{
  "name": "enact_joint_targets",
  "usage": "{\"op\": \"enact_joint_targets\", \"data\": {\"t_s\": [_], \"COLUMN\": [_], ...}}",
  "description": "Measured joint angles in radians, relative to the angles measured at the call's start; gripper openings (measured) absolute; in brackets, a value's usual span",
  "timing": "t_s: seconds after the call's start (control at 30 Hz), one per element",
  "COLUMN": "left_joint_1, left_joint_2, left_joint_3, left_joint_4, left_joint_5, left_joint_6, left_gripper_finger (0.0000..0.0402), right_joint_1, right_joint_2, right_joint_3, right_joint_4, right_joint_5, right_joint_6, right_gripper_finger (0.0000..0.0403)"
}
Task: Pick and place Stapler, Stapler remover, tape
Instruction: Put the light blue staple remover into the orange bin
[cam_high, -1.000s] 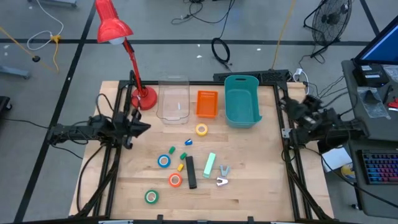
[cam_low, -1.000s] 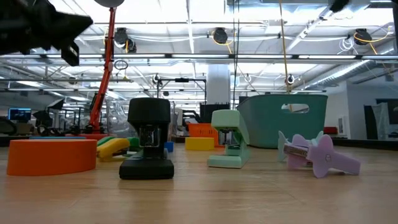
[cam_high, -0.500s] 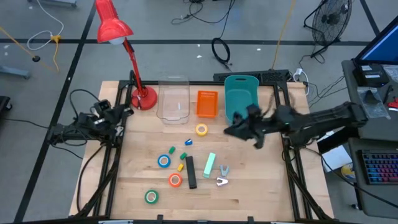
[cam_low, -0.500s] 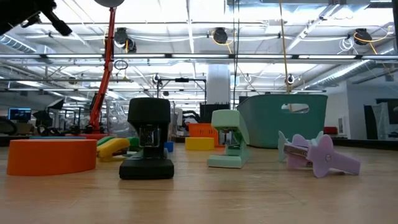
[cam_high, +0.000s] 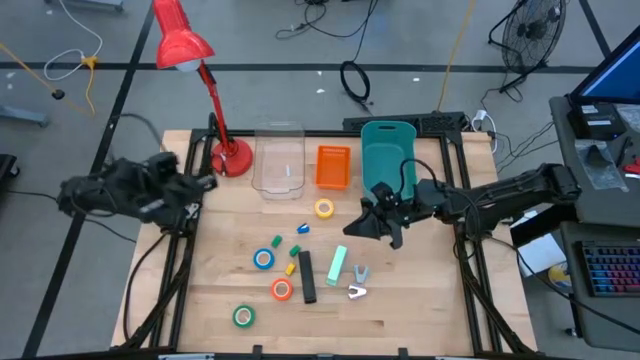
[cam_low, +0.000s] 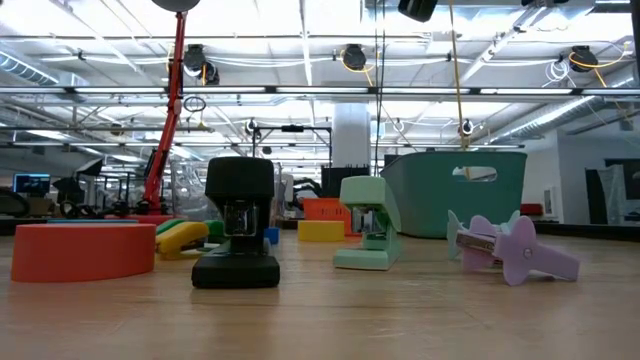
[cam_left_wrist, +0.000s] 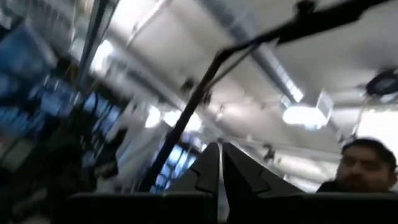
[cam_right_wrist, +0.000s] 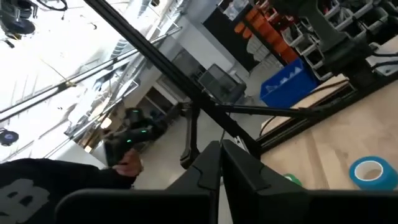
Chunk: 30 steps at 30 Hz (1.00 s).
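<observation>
- My right gripper (cam_high: 372, 226), fingers pressed together and empty, has swung out over the table, now beside the teal plastic bin (cam_high: 388, 160).
- Left gripper (cam_high: 207, 182), also closed and empty, has pulled back to the table's left edge.
- Nothing picked yet: mint-green stapler (cam_high: 336, 262), black stapler (cam_high: 307, 277), lilac staple remover (cam_high: 359, 272), tape rolls (cam_high: 263, 259) lie mid-table.
- Yellow ring-shaped tape roll (cam_high: 323, 209) lies nearest; path clear.

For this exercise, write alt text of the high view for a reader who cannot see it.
Seen from above, the right end effector, shut and empty, reaches over a wooden table toward two staplers, staple removers and four tape rolls. Clear, orange and teal bins and a red lamp line the far edge; the left end effector moves quickly at the table's left side.
</observation>
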<state>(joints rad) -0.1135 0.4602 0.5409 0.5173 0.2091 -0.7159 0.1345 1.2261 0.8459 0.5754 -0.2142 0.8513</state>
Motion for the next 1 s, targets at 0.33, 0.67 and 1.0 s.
{"op": "enact_joint_targets", "data": {"t_s": [0.33, 0.67, 1.0], "left_joint_1": [-0.047, -0.156, -0.301], "left_joint_2": [0.402, 0.481, 0.617], "left_joint_3": [0.433, 0.482, 0.482], "left_joint_4": [-0.793, -1.261, -1.343], "left_joint_5": [-0.076, -0.313, -0.215], "left_joint_6": [0.038, -0.148, -0.27], "left_gripper_finger": [0.0021, 0.0021, 0.0021], "right_joint_1": [0.011, 0.02, 0.075], "right_joint_2": [-0.004, -0.009, -0.01], "right_joint_3": [-0.043, -0.169, -0.282], "right_joint_4": [-0.006, -0.057, 0.007], "right_joint_5": [0.0, -0.002, -0.022], "right_joint_6": [0.025, 0.221, 0.359], "right_gripper_finger": [0.0008, 0.0008, 0.0008]}}
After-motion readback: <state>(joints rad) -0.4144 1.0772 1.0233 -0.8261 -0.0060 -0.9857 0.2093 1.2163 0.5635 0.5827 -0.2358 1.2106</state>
